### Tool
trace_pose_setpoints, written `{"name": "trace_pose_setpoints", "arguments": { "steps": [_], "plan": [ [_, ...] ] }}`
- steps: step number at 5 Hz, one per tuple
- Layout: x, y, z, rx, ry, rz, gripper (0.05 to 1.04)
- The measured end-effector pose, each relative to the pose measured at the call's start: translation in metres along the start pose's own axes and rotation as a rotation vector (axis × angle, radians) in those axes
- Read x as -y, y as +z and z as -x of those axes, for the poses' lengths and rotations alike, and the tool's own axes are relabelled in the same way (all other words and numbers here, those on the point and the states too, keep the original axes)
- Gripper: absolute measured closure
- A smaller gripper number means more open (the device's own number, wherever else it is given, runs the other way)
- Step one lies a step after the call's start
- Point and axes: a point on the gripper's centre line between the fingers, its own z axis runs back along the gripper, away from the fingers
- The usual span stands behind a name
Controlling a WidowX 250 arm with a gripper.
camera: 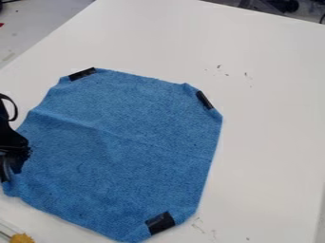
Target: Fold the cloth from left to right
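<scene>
So, nearest first: something yellow sits in the bottom left corner, no clue what it is. Just beyond, a bit of black tape sits on the cloth's near right corner, probably to mark a spot to grab or line up with. The blue cloth itself lies spread out on the worktop, toward the left of the view, which makes sense if one side has to swing over and land on the other.

The tool is at the cloth's near left corner. Good place for it, I'd say, since a left-to-right fold would begin on that side. Can't tell whether it's open or closed on the fabric, sorry (the black-on-black there is murder on the eyes). If it only gets a sliver, the corner might slip out.

Further back, a faint crease crosses the middle, then there's a right-hand tape strip and a far left tape strip, likely corner markers too.
</scene>
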Motion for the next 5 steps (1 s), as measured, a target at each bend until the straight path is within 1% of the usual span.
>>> {"name": "trace_pose_setpoints", "arguments": {
  "steps": [1,2,3,4,5],
  "plan": [
    [-0.01,-0.008,-0.004,0.018,-0.003,-0.001,0.083],
    [-0.014,-0.015,-0.004,0.015,0.003,0.01,0.083],
    [-0.015,-0.019,-0.002,0.019,0.01,0.019,0.134],
    [-0.016,-0.02,-0.003,0.017,0.006,0.016,0.41],
    [-0.016,-0.02,-0.004,0.014,0.008,0.017,0.715]
  ]
}}
